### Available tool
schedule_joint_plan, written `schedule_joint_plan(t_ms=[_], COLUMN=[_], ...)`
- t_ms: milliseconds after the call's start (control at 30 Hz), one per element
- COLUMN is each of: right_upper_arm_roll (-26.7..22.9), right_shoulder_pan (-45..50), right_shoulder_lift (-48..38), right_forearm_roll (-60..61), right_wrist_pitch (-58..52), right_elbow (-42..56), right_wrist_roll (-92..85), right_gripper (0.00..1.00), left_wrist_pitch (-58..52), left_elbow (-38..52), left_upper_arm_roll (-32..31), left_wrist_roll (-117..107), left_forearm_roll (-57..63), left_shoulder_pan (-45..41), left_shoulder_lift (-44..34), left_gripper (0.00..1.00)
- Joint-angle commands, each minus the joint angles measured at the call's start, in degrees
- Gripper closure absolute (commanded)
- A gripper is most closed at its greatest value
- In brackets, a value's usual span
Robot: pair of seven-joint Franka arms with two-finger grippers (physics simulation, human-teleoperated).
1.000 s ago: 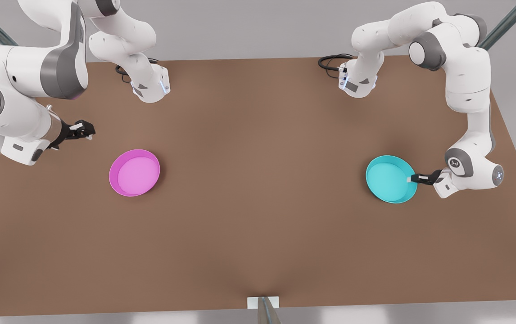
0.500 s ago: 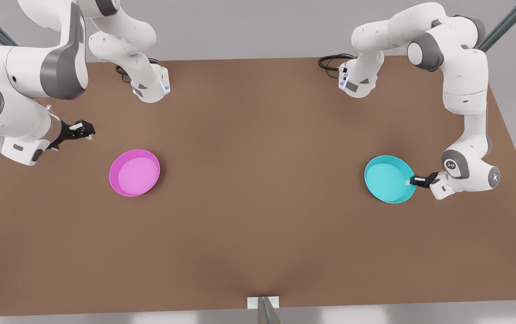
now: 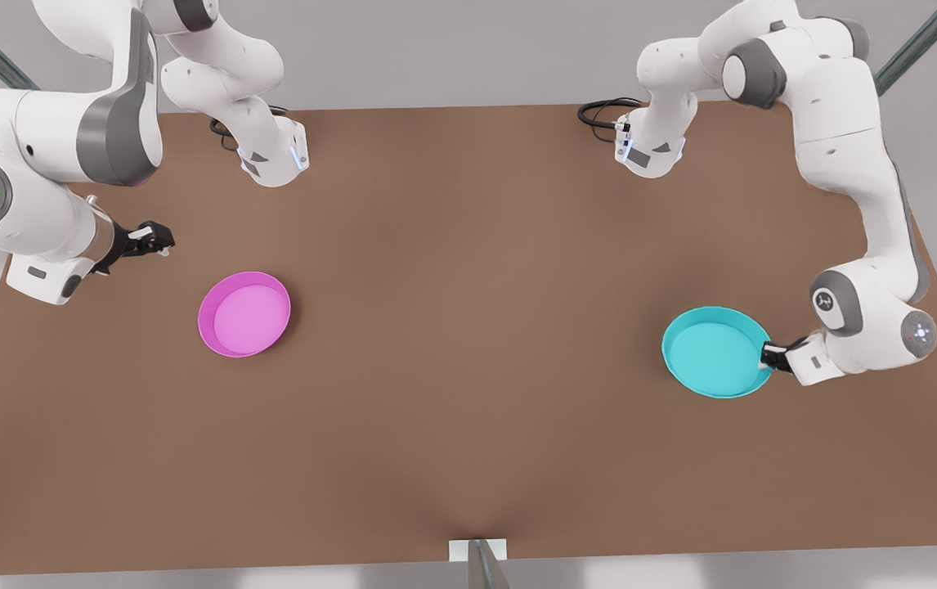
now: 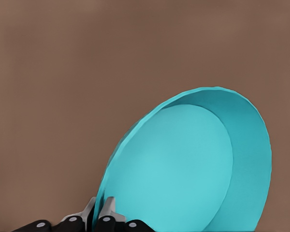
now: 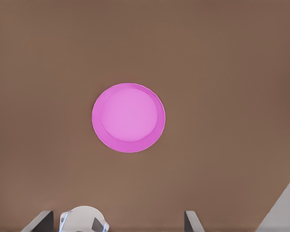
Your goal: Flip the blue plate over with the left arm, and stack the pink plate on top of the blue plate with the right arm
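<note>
The blue plate [image 3: 714, 352] is at the front view's right, opening up, and looks raised off the brown table [image 3: 468, 409]. My left gripper [image 3: 769, 357] is shut on its rim on the side toward the front view's right. In the left wrist view the blue plate [image 4: 183, 169] tilts steeply, with the fingers [image 4: 104, 212] pinching its edge. The pink plate [image 3: 244, 313] lies flat, opening up, at the front view's left. My right gripper [image 3: 154, 240] hovers apart from it, farther back and to the left, open and holding nothing. The pink plate [image 5: 128, 118] lies well off in the right wrist view.
Both arm bases [image 3: 272, 159] [image 3: 648, 151] stand at the table's far edge with black cables [image 3: 599, 113] beside them. A small white bracket [image 3: 478, 550] sits at the middle of the near edge. Bare tabletop stretches between the two plates.
The left gripper has carried the blue plate up and toward the near edge and the front view's right; the plate looks larger. The right arm barely shifted. The pink plate has not moved.
</note>
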Motion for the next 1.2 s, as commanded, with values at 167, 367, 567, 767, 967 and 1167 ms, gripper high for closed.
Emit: schedule_joint_plan(t_ms=[167,367,567,767,967,1167], right_upper_arm_roll=[-0.1,-0.1,-0.1,-0.1,-0.1,-0.1], right_shoulder_pan=[-1.2,-1.4,-2.5,-2.8,-2.8,-3.3], right_shoulder_lift=[0.4,0.4,0.5,0.6,1.0,1.7], right_forearm_roll=[1.6,1.6,2.6,3.2,3.3,4.1], right_wrist_pitch=[0.0,0.3,0.1,0.1,0.1,0.0], right_elbow=[0.1,0.3,0.0,0.1,0.1,0.0], right_wrist_roll=[-0.7,-0.9,-0.9,-0.9,-0.9,-0.9], right_gripper=[0.0,0.0,0.0,0.0,0.0,0.0], left_wrist_pitch=[-26.8,-29.5,-29.1,-26.6,-20.1,-19.8], left_elbow=[22.9,25.8,25.0,15.0,12.4,14.0], left_upper_arm_roll=[0.0,24.4,32.8,24.5,21.3,20.0], left_wrist_roll=[-64.5,-77.6,-109.6,-149.2,-170.7,-171.6], left_forearm_roll=[26.6,49.2,52.1,65.4,73.2,75.0], left_shoulder_pan=[-23.4,-57.5,-74.8,-81.0,-81.0,-81.1], left_shoulder_lift=[0.3,7.4,19.6,23.3,30.2,35.6], left_gripper=[0.79,0.79,0.79,0.79,0.79,0.79])
